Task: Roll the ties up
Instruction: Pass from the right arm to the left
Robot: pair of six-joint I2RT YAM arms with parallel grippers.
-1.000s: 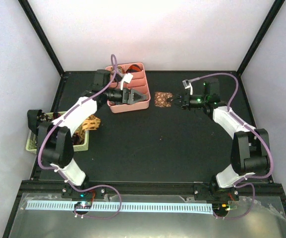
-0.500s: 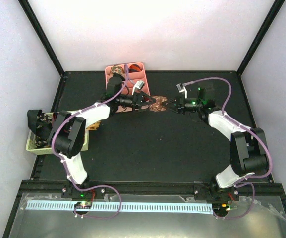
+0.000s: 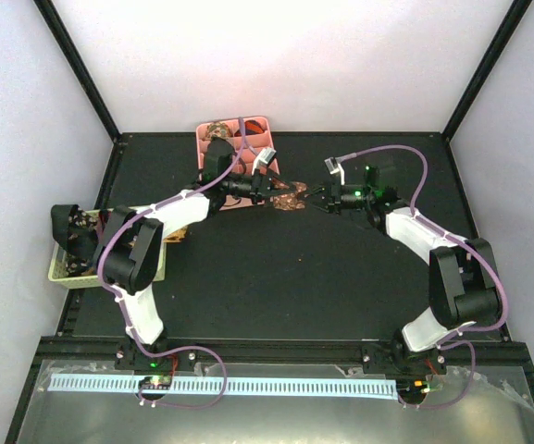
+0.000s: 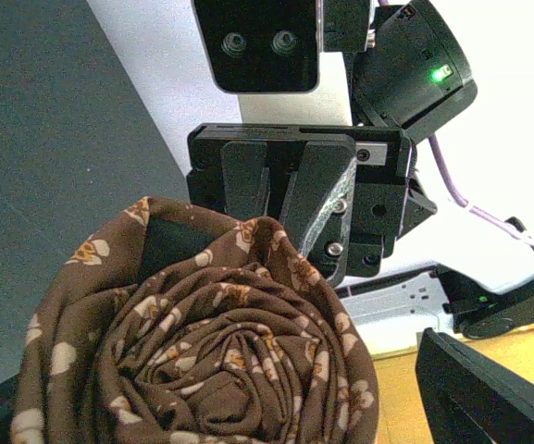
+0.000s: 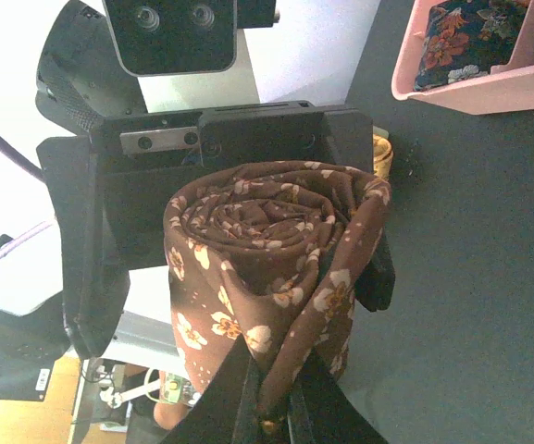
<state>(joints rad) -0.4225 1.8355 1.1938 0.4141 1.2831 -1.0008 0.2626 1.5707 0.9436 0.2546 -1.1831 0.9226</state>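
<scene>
A brown necktie with pale flowers, wound into a round roll, hangs above the mat between both grippers. My right gripper is shut on the roll's loose outer edge, its fingertips pinched together at the bottom of the right wrist view. My left gripper faces it from the other side. Its jaws stand open around the roll, and a gap shows beside the right finger.
The pink divided tray stands at the back behind the left arm, with rolled ties in it, one dark and floral. The pale woven basket with more ties sits at the mat's left edge.
My left gripper has swung from over the pink tray rightwards to the roll and now straddles it. The right gripper has carried the roll a little to the left.
</scene>
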